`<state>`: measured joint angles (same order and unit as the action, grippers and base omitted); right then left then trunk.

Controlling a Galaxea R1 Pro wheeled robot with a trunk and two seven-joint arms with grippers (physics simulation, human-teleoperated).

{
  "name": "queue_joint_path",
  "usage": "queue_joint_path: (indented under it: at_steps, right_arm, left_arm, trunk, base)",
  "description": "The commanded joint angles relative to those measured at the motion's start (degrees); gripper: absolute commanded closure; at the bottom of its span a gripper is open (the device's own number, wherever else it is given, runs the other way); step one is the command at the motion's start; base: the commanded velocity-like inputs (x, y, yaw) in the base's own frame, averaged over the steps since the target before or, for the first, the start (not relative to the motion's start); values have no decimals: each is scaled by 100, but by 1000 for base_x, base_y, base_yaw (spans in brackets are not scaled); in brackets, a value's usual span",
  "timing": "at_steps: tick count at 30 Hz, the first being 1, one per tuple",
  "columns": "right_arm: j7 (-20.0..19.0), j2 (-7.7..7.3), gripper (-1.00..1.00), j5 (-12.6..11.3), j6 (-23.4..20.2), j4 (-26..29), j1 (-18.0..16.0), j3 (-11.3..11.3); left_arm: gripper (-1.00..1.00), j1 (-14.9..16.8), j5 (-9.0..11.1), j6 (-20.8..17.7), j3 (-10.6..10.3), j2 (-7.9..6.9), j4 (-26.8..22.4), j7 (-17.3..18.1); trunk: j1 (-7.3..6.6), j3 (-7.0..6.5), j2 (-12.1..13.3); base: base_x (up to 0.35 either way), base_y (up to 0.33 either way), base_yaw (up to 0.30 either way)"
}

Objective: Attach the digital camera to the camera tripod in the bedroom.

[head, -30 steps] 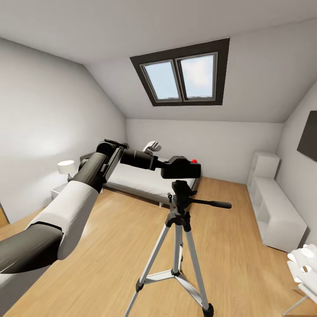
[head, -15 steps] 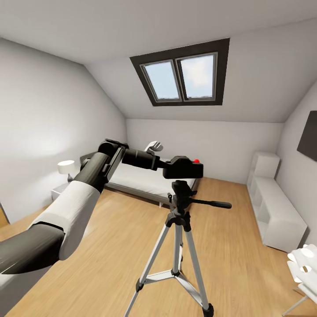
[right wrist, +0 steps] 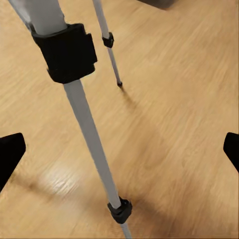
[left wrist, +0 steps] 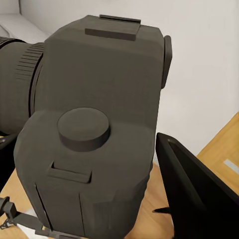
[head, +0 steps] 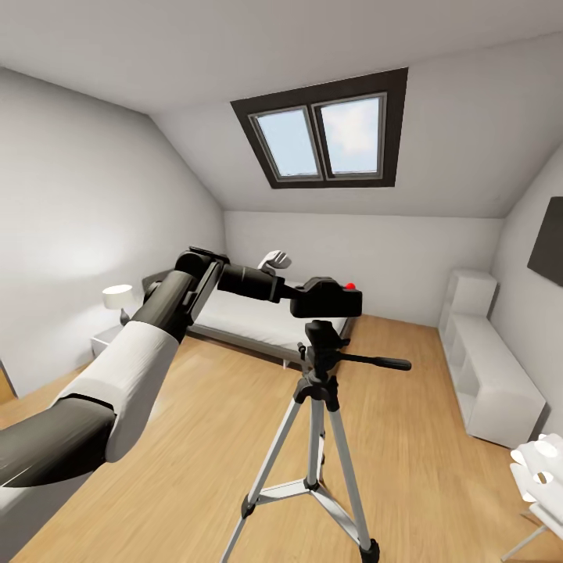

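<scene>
- Our left gripper (head: 301,297) grips the chunky black digital camera (head: 327,297) just above the silver-legged camera tripod (head: 317,407).
- Our right gripper (right wrist: 119,149) hangs wide open over the light wood floor (right wrist: 179,99).

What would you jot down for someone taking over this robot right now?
Left gripper: shut on the camera, held just above the tripod head, not yet seated as far as the head view shows.
Right gripper: open, empty, low near the tripod legs over the wood floor.
Done: camera picked up and brought to the tripod in the bedroom.
Left: probably lower the camera onto the head, check it sits, then let go.
</scene>
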<state>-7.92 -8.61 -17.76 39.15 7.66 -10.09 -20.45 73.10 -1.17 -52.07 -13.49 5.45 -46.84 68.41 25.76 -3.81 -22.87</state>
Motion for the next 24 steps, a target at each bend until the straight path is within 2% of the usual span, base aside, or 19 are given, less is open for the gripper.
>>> queue_joint_path:
  at_steps: [1, 8, 12, 17, 19, 24]
  right_arm:
    - [-210, -29, -100, -61, 97, 22, -2, -16]
    - [-702, -140, -100, -69, 599, 431, -2, -12]
    - [-908, -170, -100, -69, 718, 658, -2, -5]
    - [-981, -182, -100, -75, 752, 940, -2, 3]
    - [-997, -184, -100, -77, 752, 1272, -2, 5]
    - [-1000, -185, -100, -78, 752, 1406, -2, 12]
  left_arm:
    - [100, 3, -6, -49, 4, 1, 0, 32]
    - [100, 3, -6, -49, 4, 2, 0, 32]
    - [100, 3, -6, -49, 4, 3, 0, 32]
    - [100, 3, -6, -49, 4, 7, 0, 32]
    - [100, 3, -6, -49, 4, 7, 0, 32]
    - [100, 3, -6, -49, 4, 5, 0, 32]
  trunk:
    - [2, 3, -5]
    - [2, 3, -5]
    - [2, 3, -5]
    - [2, 3, -5]
    - [2, 3, -5]
    - [2, 3, -5]
  base:
    - [0, 0, 0]
    - [0, 0, 0]
    - [0, 0, 0]
    - [0, 0, 0]
    - [0, 0, 0]
    - [0, 0, 0]
